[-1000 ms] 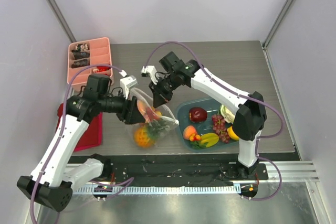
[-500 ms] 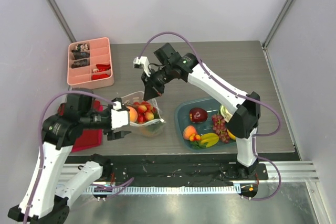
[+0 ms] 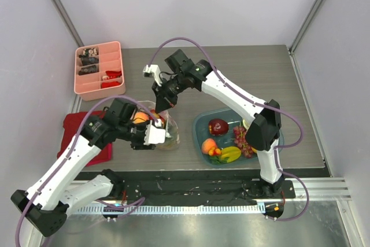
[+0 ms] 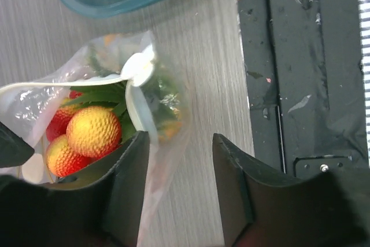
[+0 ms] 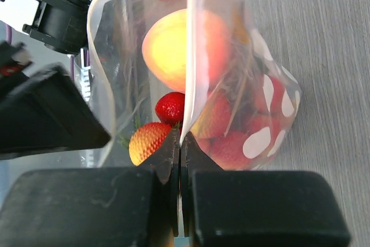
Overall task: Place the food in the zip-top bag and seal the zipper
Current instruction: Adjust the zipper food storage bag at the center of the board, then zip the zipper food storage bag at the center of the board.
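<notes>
Pressed tight together, the right gripper (image 5: pixel 179 143) pinches the far edge of the bag (image 5: pixel 231 85) and holds its mouth up. The bag stands at the middle of the table (image 3: pixel 260 67), just left of the plate (image 3: pixel 199 126). Through the dotted film its load shows: a peach (image 5: pixel 167 50) on top and red and orange berries (image 4: pixel 92 132) beneath, with green leaves among them. The whitish zipper (image 4: pixel 69 83) runs along the mouth and lies unpressed, so the bag gapes.

The left gripper (image 4: pixel 179 143) sits at the bag's near side with its fingers about half open. One finger (image 4: pixel 124 183) lies against the bag's wall, and loose film spills into the gap between the two.

Half a second ago this gripper hung off to the left of the bag, clear of it. It has since swung right and closed up on the near wall. The right gripper has shifted a little left and kept its grip. A second ago the bag sagged lower towards the near edge, with an orange fruit bulging at its bottom. Now it stands taller and more gathered.

On the plate lie an apple (image 3: pixel 218 126) and grapes (image 3: pixel 243 139) among other fruit. A red cloth (image 3: pixel 105 150) lies left of the bag under the left arm, and a pink tray (image 3: pixel 99 67) sits at the far left corner.
</notes>
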Available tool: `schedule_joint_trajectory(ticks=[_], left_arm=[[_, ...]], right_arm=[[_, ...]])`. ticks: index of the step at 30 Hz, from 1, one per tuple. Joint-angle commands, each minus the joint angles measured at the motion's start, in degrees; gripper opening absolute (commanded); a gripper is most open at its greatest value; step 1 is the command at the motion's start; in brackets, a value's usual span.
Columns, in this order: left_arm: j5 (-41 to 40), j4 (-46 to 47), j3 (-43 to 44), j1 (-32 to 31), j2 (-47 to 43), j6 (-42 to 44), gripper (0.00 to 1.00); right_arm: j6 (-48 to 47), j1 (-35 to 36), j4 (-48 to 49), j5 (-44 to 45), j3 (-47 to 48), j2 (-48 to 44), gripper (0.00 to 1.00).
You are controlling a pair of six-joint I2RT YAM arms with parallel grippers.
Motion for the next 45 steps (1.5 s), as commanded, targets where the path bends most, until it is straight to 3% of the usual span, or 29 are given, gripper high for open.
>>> schedule_joint_trajectory(ticks=[1,6,8,10,11,14,15,20,22,23,26,29,35,40,45], left_arm=[[-4.2,11.5,-1.6,-0.8,-1.0,-7.8,0.48],[-5.6,15.3,-3.0,-1.7,-3.1,-9.0,0.49],[-6.4,16.7,-3.7,-1.7,-3.3,-9.1,0.65],[-7.8,16.5,-3.8,-1.9,-2.9,-8.9,0.66],[-7.4,15.7,-3.5,-1.9,-2.4,-8.5,0.63],[-3.1,9.6,-1.0,-1.9,-0.8,-6.9,0.42],[-2.1,8.9,0.0,-1.9,-0.7,-8.3,0.29],[0.9,10.4,1.7,-3.1,-0.7,-12.7,0.01],[0.0,12.7,1.7,-3.2,-0.4,-16.9,0.00],[-2.1,14.1,1.4,-3.2,-0.4,-19.1,0.00],[-4.3,16.9,-0.3,-3.1,-1.8,-21.9,0.00],[-5.0,19.0,-2.6,-3.1,-3.6,-25.1,0.00],[-6.3,21.3,-4.9,-3.2,-5.8,-30.0,0.00],[-7.6,21.6,-4.2,-3.1,-6.2,-31.2,0.00],[-7.3,22.8,-2.0,-3.2,-4.8,-33.7,0.00]], right_arm=[[0.4,1.4,1.8,-1.6,3.4,-0.2,0.01],[0.6,1.9,2.1,-1.9,3.9,0.4,0.01],[0.6,2.1,2.0,-2.1,4.0,0.7,0.01],[0.8,2.2,2.1,-2.1,4.0,0.8,0.01],[0.8,2.3,2.2,-2.1,4.0,0.8,0.01],[1.1,2.4,2.6,-2.1,4.2,1.0,0.01],[1.1,2.4,2.8,-2.0,4.4,1.1,0.01],[3.7,2.5,4.5,-1.7,7.1,1.7,0.01],[4.4,2.4,4.9,-1.6,8.3,1.5,0.14],[4.6,2.4,4.8,-1.1,8.3,0.7,0.38],[5.8,1.1,5.6,3.3,5.5,-2.7,0.72],[7.4,-3.4,10.9,5.4,-3.3,-10.1,0.85],[4.1,-10.1,16.9,5.4,-21.9,-29.5,0.85],[3.3,-9.7,28.9,6.1,-45.6,-49.4,0.85],[3.7,-4.0,40.3,9.3,-56.2,-54.0,0.85]])
